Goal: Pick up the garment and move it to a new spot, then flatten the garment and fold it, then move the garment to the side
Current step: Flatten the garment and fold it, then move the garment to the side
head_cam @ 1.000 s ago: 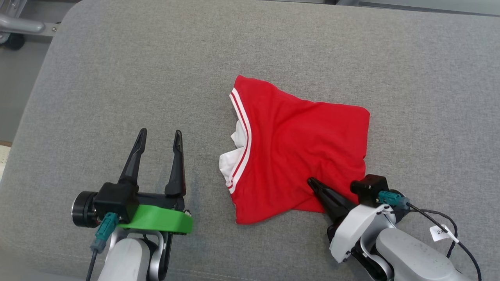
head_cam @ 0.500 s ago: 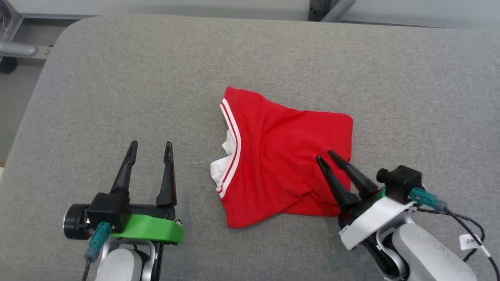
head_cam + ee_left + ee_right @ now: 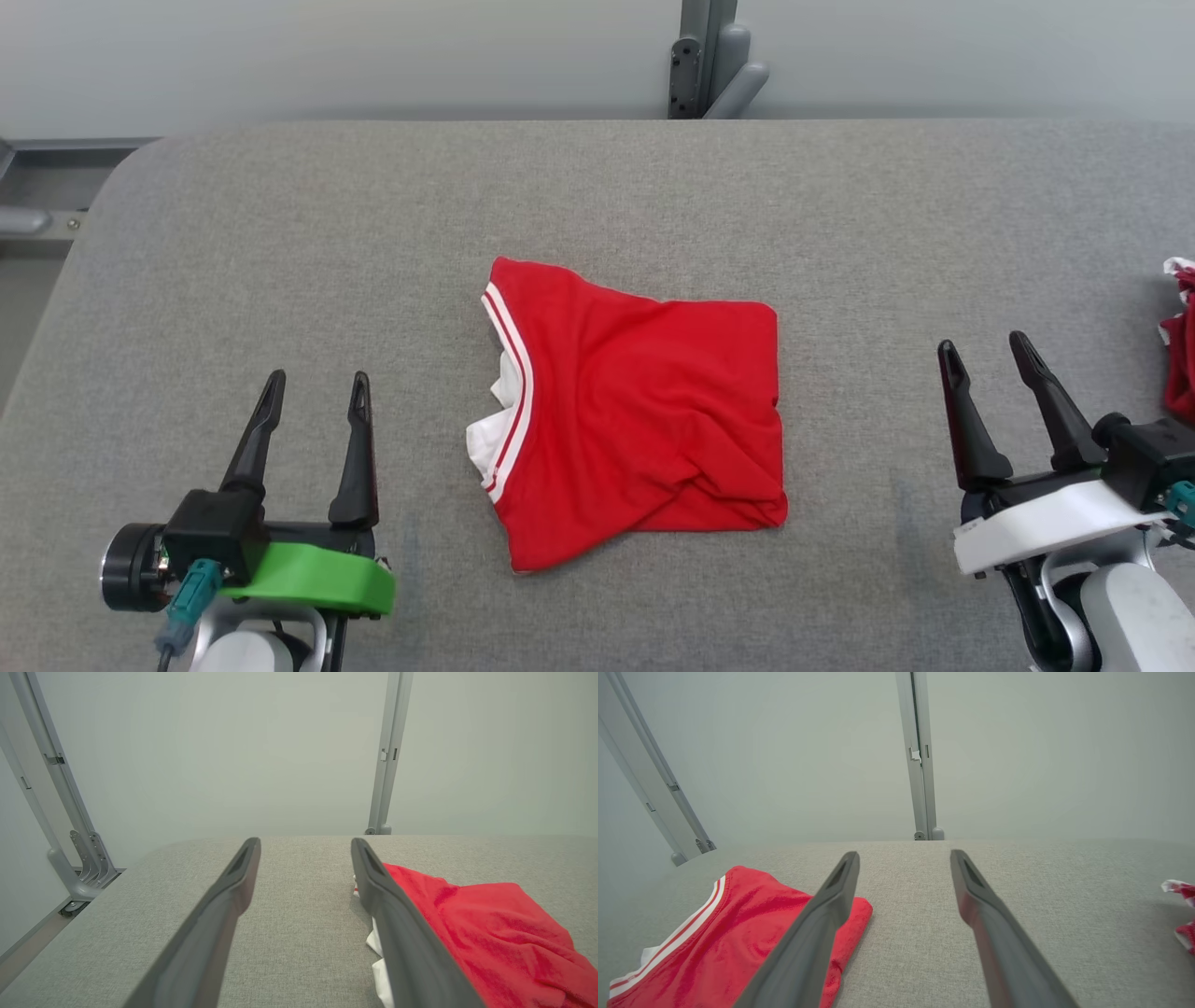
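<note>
The left gripper (image 3: 318, 376) hangs with its two dark fingers spread wide and nothing between them, high over the grey fabric-covered worktop (image 3: 280, 233). The right gripper (image 3: 982, 342) is equally wide and empty on the opposite side. Between them, touching neither, the red garment (image 3: 644, 411) lies in the middle of the worktop as a rough folded rectangle, its white-striped trim and white lining facing the left gripper. The fold looks done, so the step in hand is probably moving the garment aside. That calls for one gripper to close on an edge through all the layers, so the fold does not fall open. Counted: two grippers, one folded garment, one bundle of red-and-white cloth (image 3: 1181, 345) at the worktop's right edge, and one metal post (image 3: 700, 65) beyond the far edge.
</note>
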Controlling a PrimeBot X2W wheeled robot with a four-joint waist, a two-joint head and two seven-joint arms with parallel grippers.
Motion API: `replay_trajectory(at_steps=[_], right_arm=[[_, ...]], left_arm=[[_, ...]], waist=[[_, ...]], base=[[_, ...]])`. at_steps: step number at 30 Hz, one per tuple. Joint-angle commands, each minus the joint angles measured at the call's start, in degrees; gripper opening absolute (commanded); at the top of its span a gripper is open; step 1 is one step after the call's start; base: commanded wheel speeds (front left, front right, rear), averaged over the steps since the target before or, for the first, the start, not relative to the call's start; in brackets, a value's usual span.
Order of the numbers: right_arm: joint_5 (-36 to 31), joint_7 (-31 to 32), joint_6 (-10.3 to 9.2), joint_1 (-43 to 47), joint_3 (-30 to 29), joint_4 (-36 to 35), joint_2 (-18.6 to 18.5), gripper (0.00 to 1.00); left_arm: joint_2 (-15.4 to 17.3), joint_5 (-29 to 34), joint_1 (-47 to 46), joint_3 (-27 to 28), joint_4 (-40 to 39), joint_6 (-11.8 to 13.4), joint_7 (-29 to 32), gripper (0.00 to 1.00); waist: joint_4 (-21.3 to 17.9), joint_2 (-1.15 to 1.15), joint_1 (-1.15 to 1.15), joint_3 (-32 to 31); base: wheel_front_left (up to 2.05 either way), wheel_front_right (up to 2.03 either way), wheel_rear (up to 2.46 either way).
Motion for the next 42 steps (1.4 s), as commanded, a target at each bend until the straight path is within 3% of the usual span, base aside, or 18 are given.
replay_trajectory(at_steps=[1,6,23,42], right_arm=[[-0.97,0.78,-0.01,1.63,-1.58,-0.59,0.36,1.0],[-2.39,3.16,-0.01,4.61,-4.63,-1.46,1.23,1.0],[-4.1,8.17,-0.01,13.4,-7.01,-7.73,2.62,1.0],[-4.1,9.54,-0.01,14.91,-8.08,-9.65,3.68,1.0]], left_arm=[[0.91,-0.16,1.37,0.33,-0.58,-0.07,0.52,1.0],[2.26,-0.48,3.75,0.45,-1.98,0.01,1.78,1.0],[4.98,-0.2,9.64,-0.59,-4.81,0.09,3.94,1.0],[5.63,-0.24,10.06,-1.65,-5.16,1.08,4.61,1.0]], waist=[[-1.54,0.0,0.0,-2.22],[-2.11,0.0,0.0,-4.69],[-2.34,0.0,0.0,-9.4],[-3.0,0.0,0.0,-9.84]], base=[[0.0,0.0,0.0],[0.0,0.0,0.0],[0.0,0.0,0.0],[0.0,0.0,0.0]])
